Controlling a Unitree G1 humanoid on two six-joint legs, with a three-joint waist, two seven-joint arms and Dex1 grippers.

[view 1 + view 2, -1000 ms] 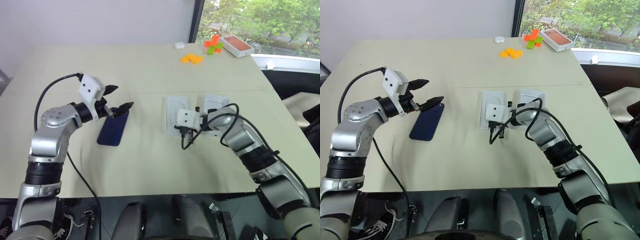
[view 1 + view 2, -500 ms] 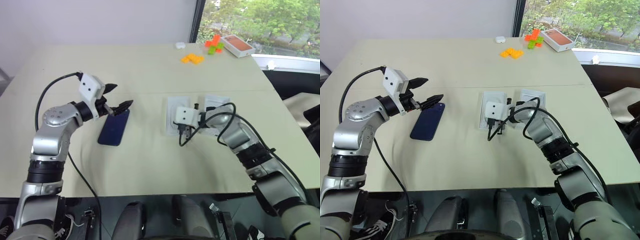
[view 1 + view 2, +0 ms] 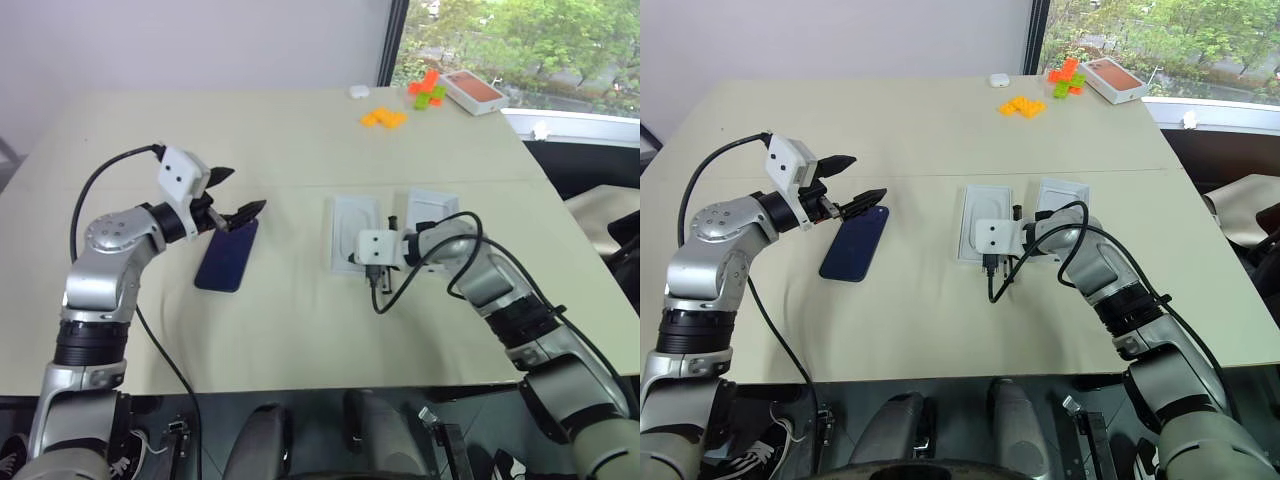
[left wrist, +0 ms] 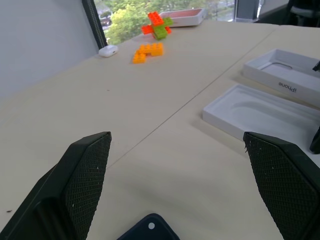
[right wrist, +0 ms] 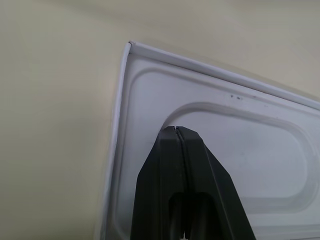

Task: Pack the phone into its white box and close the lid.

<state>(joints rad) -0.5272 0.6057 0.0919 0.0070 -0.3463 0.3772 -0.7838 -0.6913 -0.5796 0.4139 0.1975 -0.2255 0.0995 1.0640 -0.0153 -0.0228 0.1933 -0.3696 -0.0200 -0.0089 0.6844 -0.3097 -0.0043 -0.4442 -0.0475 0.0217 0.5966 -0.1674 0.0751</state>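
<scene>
The phone lies unpacked on the counter beneath my spread-wide left gripper, well apart from the white box, while my clenched, empty right gripper hovers over the flat insert, so I judge packing barely begun.

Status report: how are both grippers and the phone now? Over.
Left gripper open, hovering at the phone's far end. Right gripper shut, over the white insert. Phone flat on the table, not packed. Nothing in the way.
</scene>
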